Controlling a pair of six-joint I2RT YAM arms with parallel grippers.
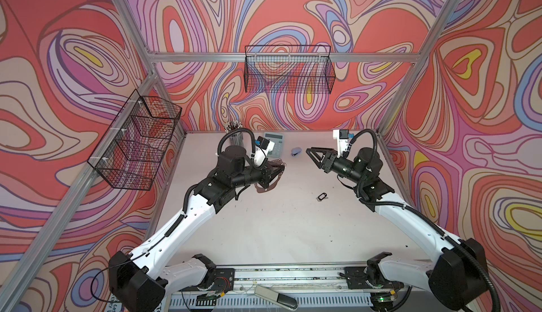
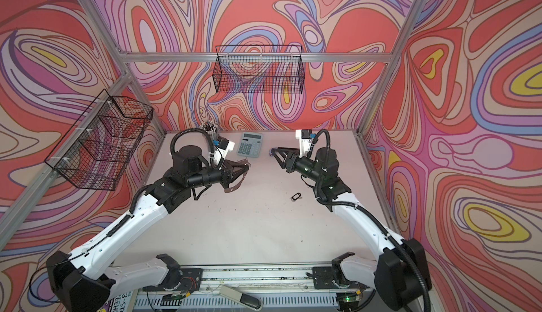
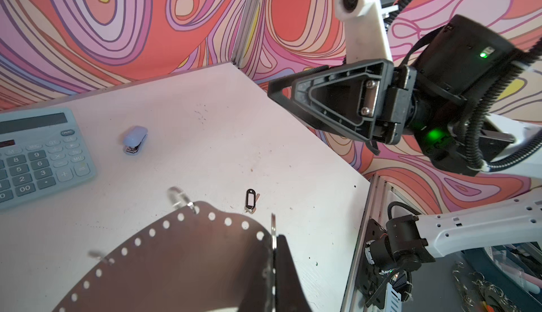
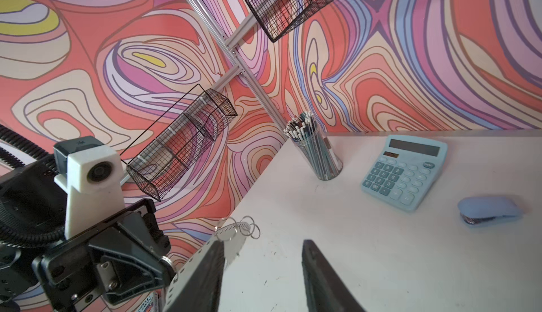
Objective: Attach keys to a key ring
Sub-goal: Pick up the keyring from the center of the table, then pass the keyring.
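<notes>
The key ring (image 3: 190, 260) is a dark-brown band with a dotted rim and small silver wire loops (image 4: 249, 229). My left gripper (image 3: 274, 247) is shut on its edge and holds it above the table's left middle (image 1: 265, 188) (image 2: 234, 186). The keys (image 1: 322, 196) lie flat on the table to the right and nearer the front: a small black tag with a pale window, also in the left wrist view (image 3: 250, 199) and a top view (image 2: 296, 196). My right gripper (image 1: 312, 158) (image 4: 262, 241) hovers open and empty, facing the left gripper (image 1: 275, 172) across a gap.
A teal calculator (image 1: 274, 146), a small blue stapler (image 1: 296, 151) and a cup of pencils (image 4: 318, 155) stand at the back of the table. Wire baskets hang on the back wall (image 1: 289, 70) and the left wall (image 1: 137, 143).
</notes>
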